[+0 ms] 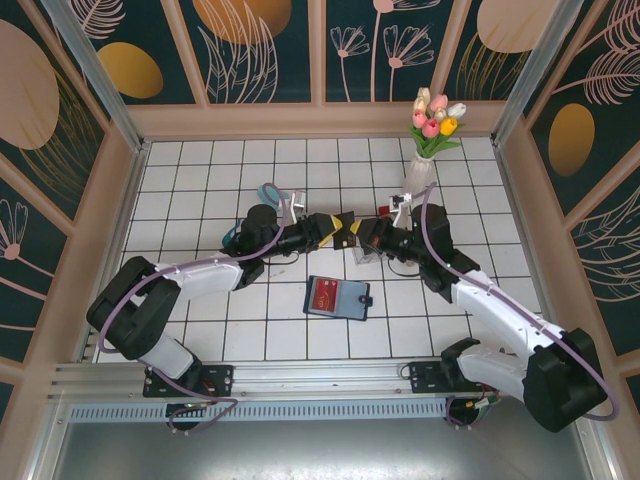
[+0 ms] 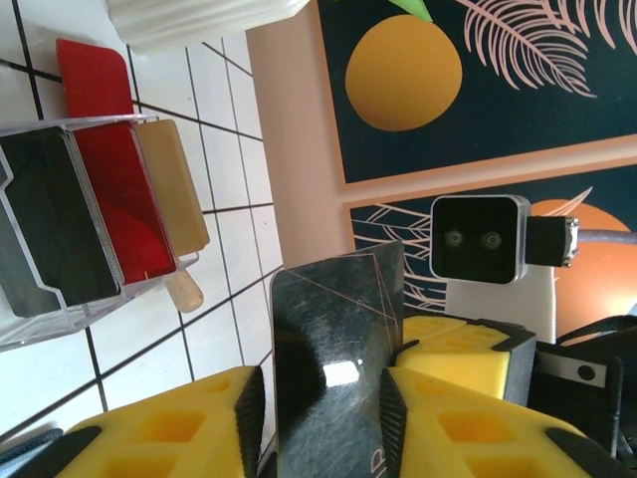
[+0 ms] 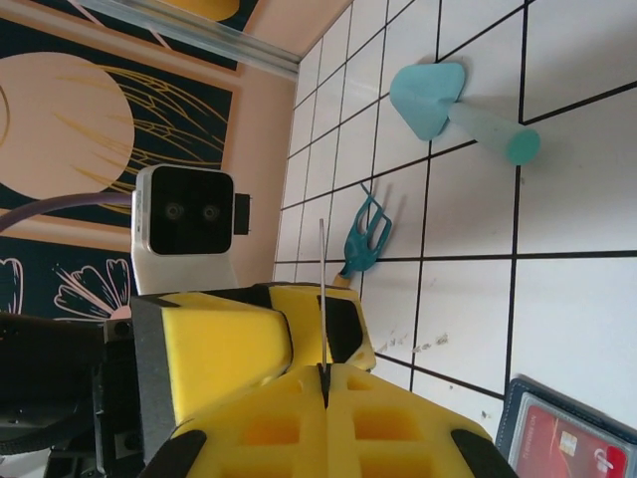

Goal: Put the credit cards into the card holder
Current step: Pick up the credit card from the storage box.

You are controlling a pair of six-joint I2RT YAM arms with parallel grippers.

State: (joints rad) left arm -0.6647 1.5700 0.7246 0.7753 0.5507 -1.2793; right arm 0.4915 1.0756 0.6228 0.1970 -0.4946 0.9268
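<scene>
Five credit cards [image 2: 119,199]: three in clear rack [image 2: 40,309], one in card holder [image 1: 352,300] nearby, one black card [image 2: 333,329] pinched tight by my right pincer [image 3: 323,383]; left pincer [image 2: 328,398] brackets it, grip unclear. Vase [image 1: 420,172] beyond rack.

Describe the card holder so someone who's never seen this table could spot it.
On the white tiled table, near the middle toward the near edge, the card holder lies flat. It is navy blue with a red card showing inside, unlike the clear rack farther back.

The black card [image 2: 333,368] bears one pale letter near its edge, perhaps an R; nothing else legible
</scene>
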